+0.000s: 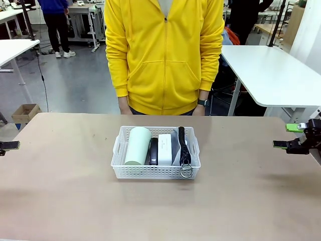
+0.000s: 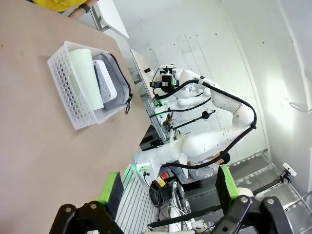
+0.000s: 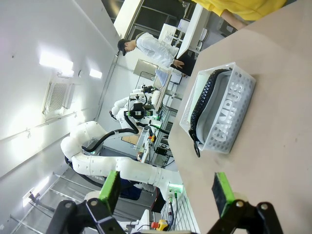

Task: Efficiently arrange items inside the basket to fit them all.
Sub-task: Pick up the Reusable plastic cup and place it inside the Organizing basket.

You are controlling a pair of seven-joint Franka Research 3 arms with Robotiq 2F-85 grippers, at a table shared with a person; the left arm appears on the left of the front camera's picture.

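- In the front view you see the white basket (image 1: 156, 171) at the middle of the surface (image 1: 65, 191), holding the pale green cup (image 1: 137, 145), black stapler (image 1: 153, 151), small white box (image 1: 165, 148) and grey pouch (image 1: 176, 145) side by side; the pouch's metal ring (image 1: 186, 171) hangs over the near rim. The right gripper (image 1: 290, 136) sits spread at the right edge.
- In the left wrist view, your left gripper (image 2: 168, 187) stands spread, well apart from the basket (image 2: 73, 100).
- In the right wrist view, the fingers (image 3: 223, 192) are spread; "CAMPUS" shows through the basket's lattice.
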